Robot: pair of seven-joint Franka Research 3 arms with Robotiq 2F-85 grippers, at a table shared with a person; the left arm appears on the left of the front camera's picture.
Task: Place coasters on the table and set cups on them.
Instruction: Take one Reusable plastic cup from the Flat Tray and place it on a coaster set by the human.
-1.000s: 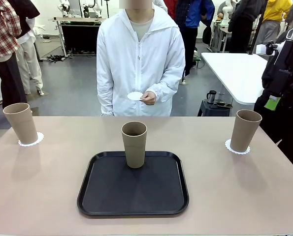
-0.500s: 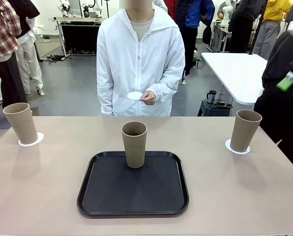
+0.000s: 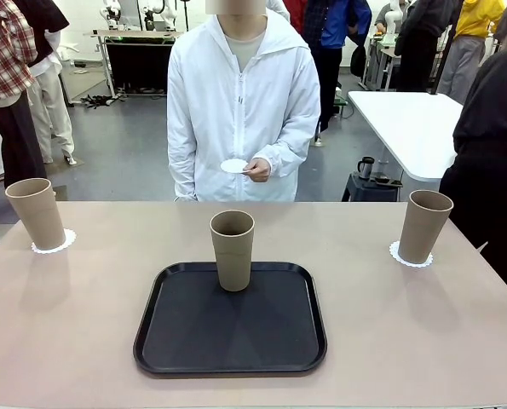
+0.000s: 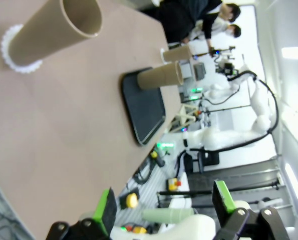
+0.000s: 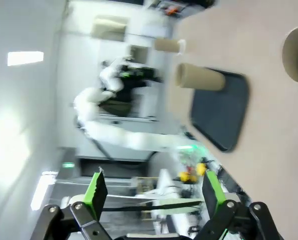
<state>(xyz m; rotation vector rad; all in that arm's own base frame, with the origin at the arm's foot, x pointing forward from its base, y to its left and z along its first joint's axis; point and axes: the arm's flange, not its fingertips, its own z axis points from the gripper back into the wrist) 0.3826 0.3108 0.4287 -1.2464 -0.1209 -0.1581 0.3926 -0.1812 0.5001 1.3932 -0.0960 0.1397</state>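
**Standing on coasters: two cups of three**

The left cup (image 3: 35,213) stands on the left coaster (image 3: 53,245) and the right cup (image 3: 425,226) on the right coaster (image 3: 411,256), near the far corners of the bench (image 3: 83,341). The middle cup (image 3: 233,250) stands upright on the black tray (image 3: 230,341). The person's hand (image 3: 257,169) holds a third coaster (image 3: 233,166) behind the bench. The left gripper (image 4: 165,202) and the right gripper (image 5: 154,192) are wide, with nothing between the fingers.

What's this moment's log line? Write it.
left cup: on coaster | right cup: on coaster | middle cup: on tray, no coaster | person's hand: holds coaster | left gripper: open | right gripper: open
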